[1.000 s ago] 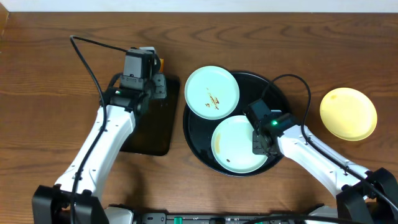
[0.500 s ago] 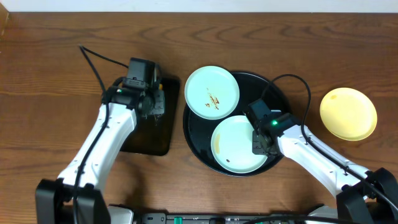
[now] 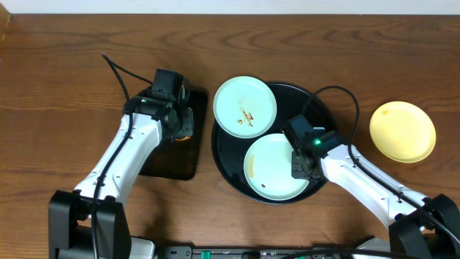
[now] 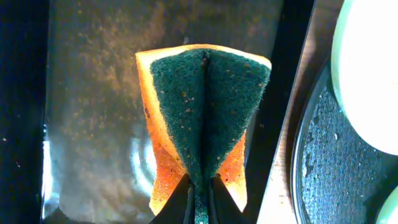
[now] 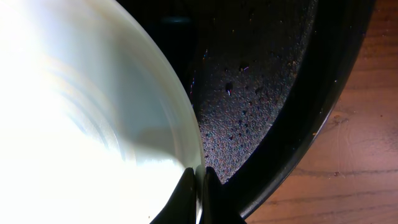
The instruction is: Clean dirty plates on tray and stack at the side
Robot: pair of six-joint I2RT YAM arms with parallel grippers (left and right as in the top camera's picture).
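Nine o'clock: left gripper [image 4: 200, 194] clenched on folded orange-green sponge [image 4: 205, 112] over rectangular black tray [image 3: 172, 162]; could slip from so narrow a pinch. Centre, round glossy black tray [image 3: 218, 155]: smeared mint-white plate [image 3: 244, 106] at eleven, overlapping the rim, could tip under wiping. Second mint-white plate [image 5: 81, 124] at six, rim nipped by right gripper [image 5: 199, 186]. Three o'clock: pale yellow plate [image 3: 402, 131] on bare wood [image 3: 345, 43]. No writing legible.

— What's different on the left?
— The left claw [image 4: 200, 190], pinching the sponge [image 4: 205, 118], now sits lower over the rectangular tray [image 4: 93, 93], nearer the counter's [image 3: 57, 86] front edge.
— And the elbow?
— Swung inward.
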